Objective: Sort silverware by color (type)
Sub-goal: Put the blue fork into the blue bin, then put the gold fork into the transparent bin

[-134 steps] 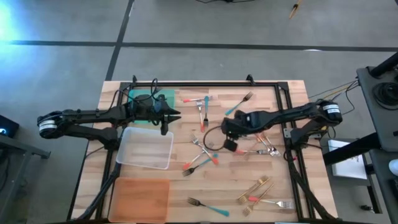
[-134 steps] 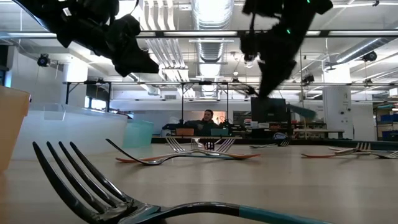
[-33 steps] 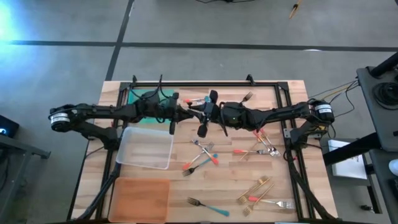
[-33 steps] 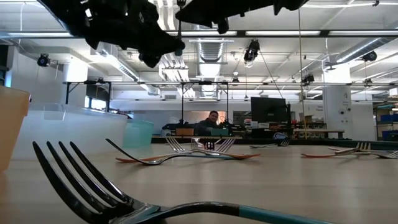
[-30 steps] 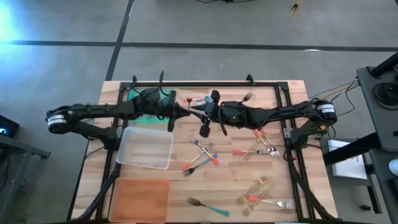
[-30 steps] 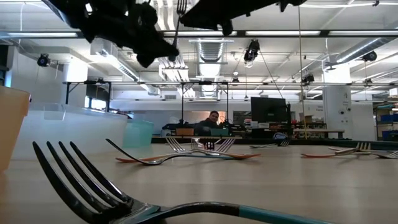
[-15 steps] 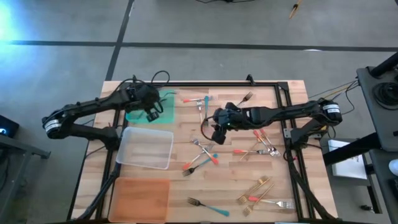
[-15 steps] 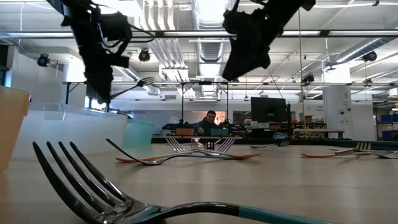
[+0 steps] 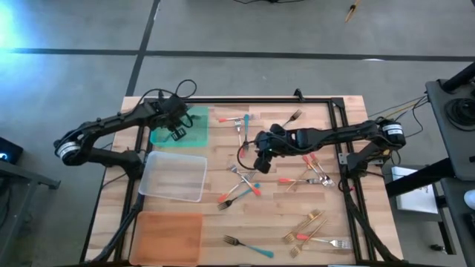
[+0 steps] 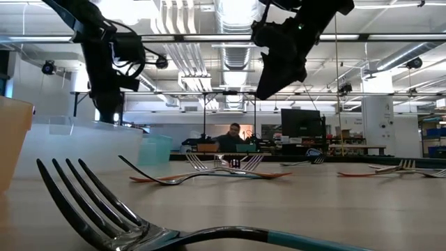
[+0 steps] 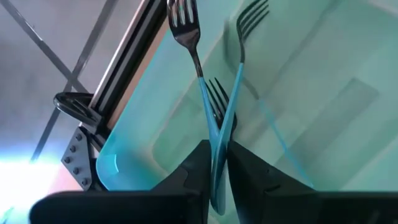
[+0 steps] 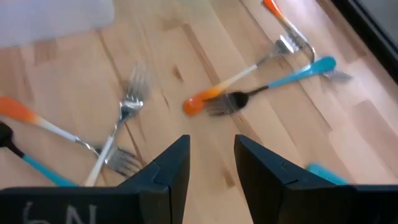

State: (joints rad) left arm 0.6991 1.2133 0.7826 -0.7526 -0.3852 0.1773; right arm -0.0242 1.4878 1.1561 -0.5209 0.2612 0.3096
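Note:
My left gripper (image 9: 177, 130) hangs over the green tray (image 9: 196, 133) at the table's far left, shut on a teal-handled fork (image 11: 236, 74). A second teal-handled fork (image 11: 189, 50) lies in that tray. My right gripper (image 9: 260, 162) stands open above the table's middle, nothing between its fingers (image 12: 168, 168). Below it lies a loose cluster of teal- and orange-handled forks (image 9: 241, 182). More forks lie at the far middle (image 9: 237, 120), at the right (image 9: 312, 178) and, mostly gold, at the near right (image 9: 310, 228). My left gripper pinches the fork's teal handle (image 11: 219, 158) near its free end, between the two fingers. The fork runs on ahead of the fingers, along them, with its tines (image 11: 252, 14) over the green tray. Whether the tines touch the tray I cannot tell.
A clear tray (image 9: 177, 176) sits near the green one, and an orange tray (image 9: 167, 237) at the near left. A black frame (image 9: 245, 100) rims the wooden table. One teal-handled fork (image 10: 104, 202) lies right before the low camera.
The two grippers were together at the far middle with a fork upright between them. My left gripper has carried the fork toward the table's left edge and tipped down over the green tray. My right gripper has drawn back toward the right and near side and tipped down over the fork cluster.

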